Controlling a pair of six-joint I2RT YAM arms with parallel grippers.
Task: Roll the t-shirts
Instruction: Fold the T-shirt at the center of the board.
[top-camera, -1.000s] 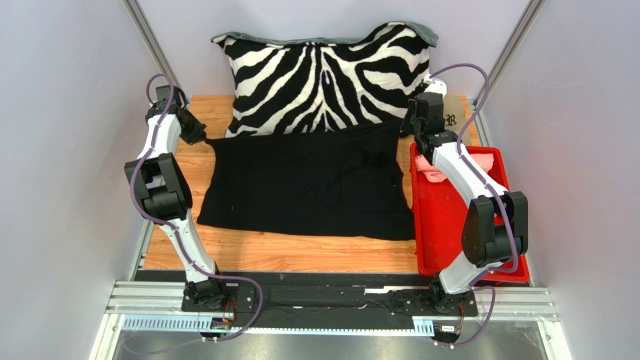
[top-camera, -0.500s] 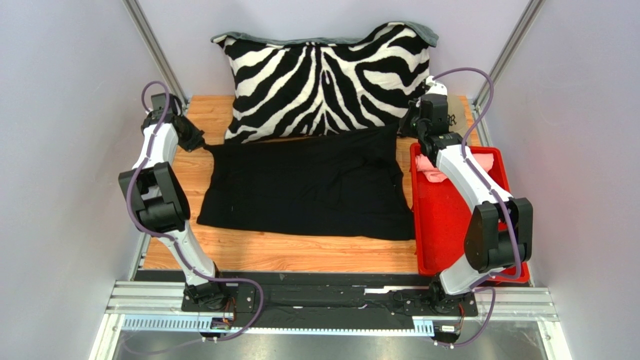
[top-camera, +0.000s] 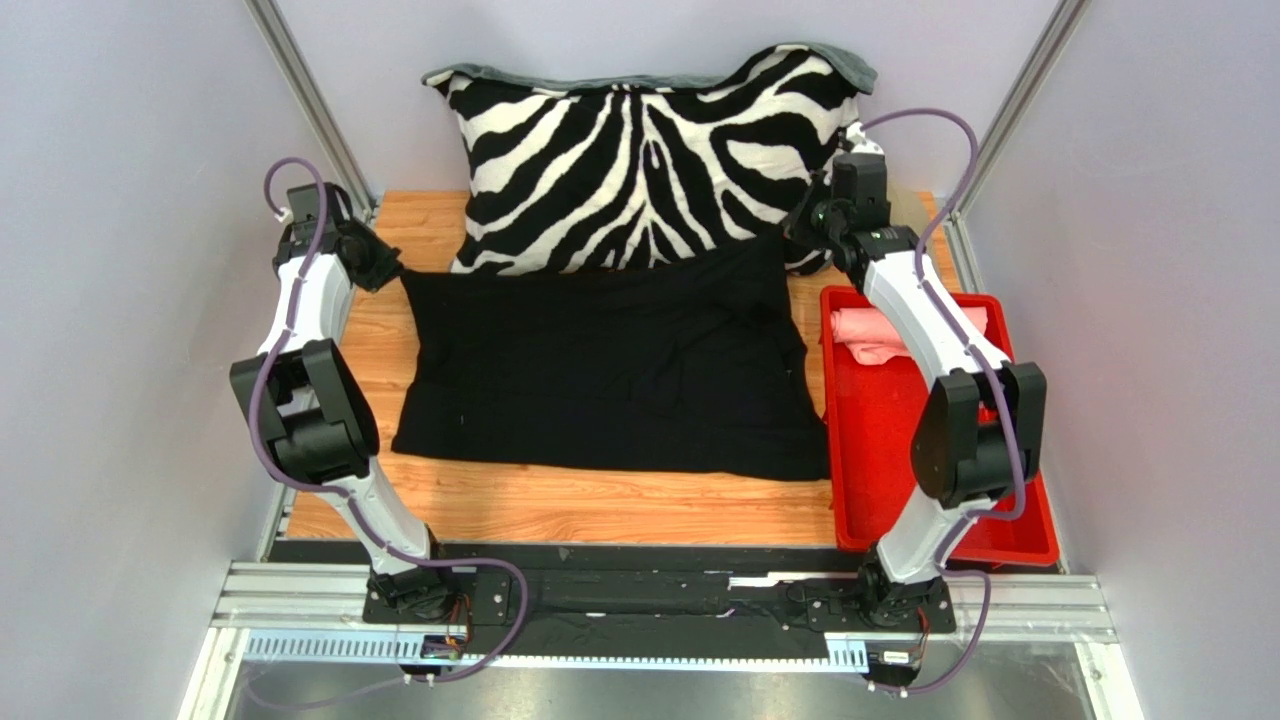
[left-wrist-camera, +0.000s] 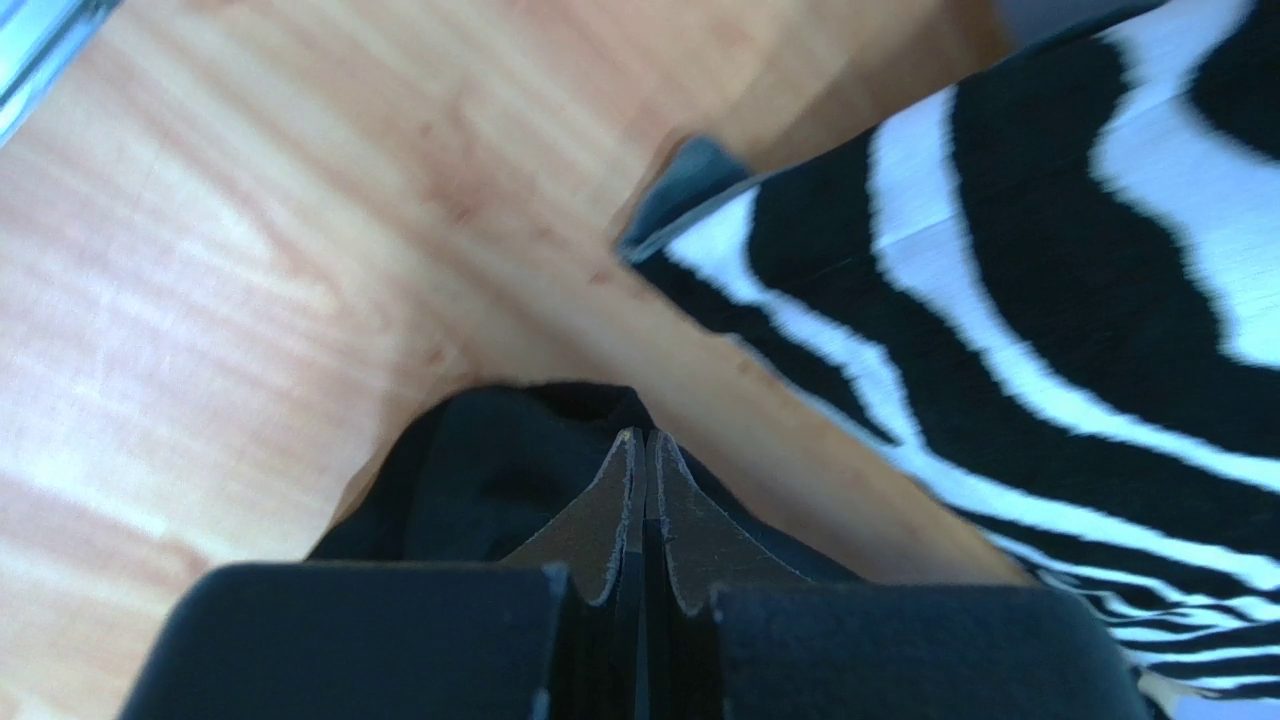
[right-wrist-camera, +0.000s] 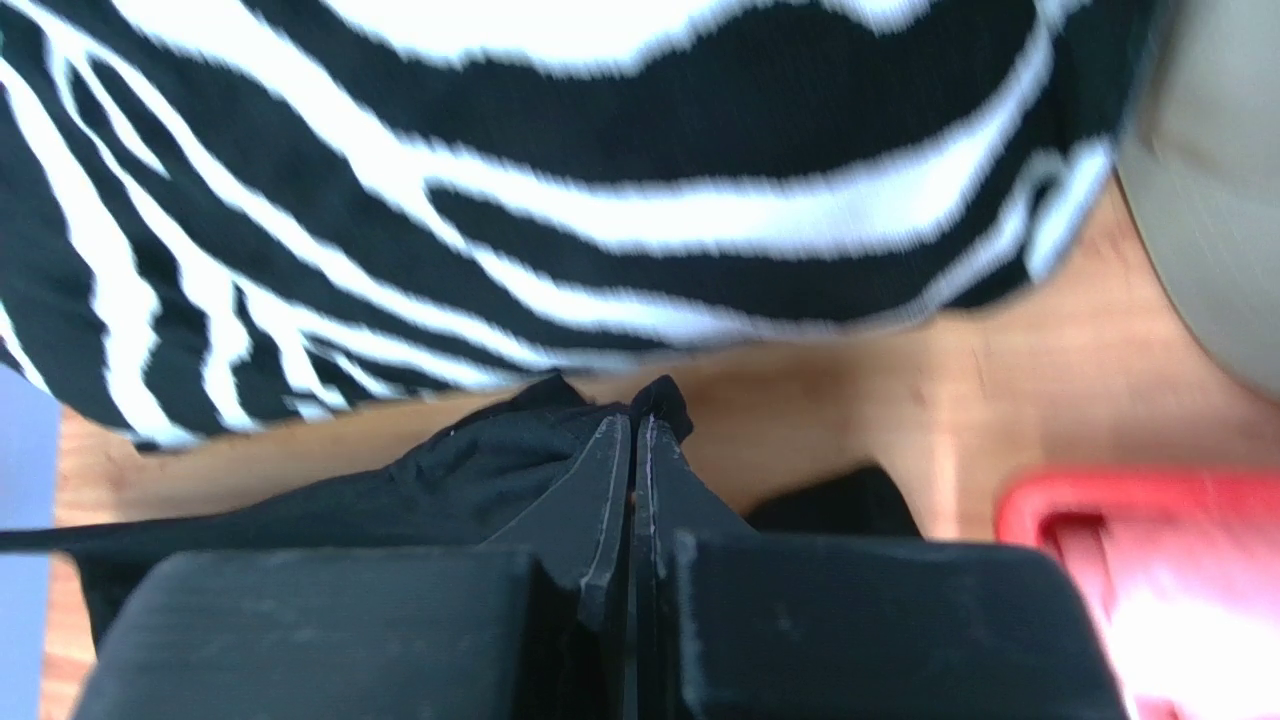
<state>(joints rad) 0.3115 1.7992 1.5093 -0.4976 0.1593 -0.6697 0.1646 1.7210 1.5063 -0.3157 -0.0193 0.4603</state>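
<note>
The plain black cotton t-shirt (top-camera: 601, 368) is lying flat across the middle of the frame. Its upper edge is now sitting higher and straighter than a second ago, drawn up against the black-and-white zebra-striped pillow (top-camera: 646, 150) at the top. Both arms have been carrying it there. The left gripper (top-camera: 388, 270) is clenched on the shirt's upper left corner. The right gripper (top-camera: 800, 233), whose arm is reaching across the red plastic tray (top-camera: 902, 450), is clenched on the upper right corner. Each wrist view is showing black cloth bunched at closed tips. This looks like spreading before rolling, and no roll is started yet. The salmon pink t-shirt (top-camera: 879, 333) is lying rolled up in the tray's upper end, untouched.

The wooden desk (top-camera: 451, 503) is showing bare grain below the black shirt, giving room to roll toward the bottom of the frame. Pale lilac walls (top-camera: 135, 300) are closing in the sides, and an aluminium rail (top-camera: 661, 600) is running along the bottom.
</note>
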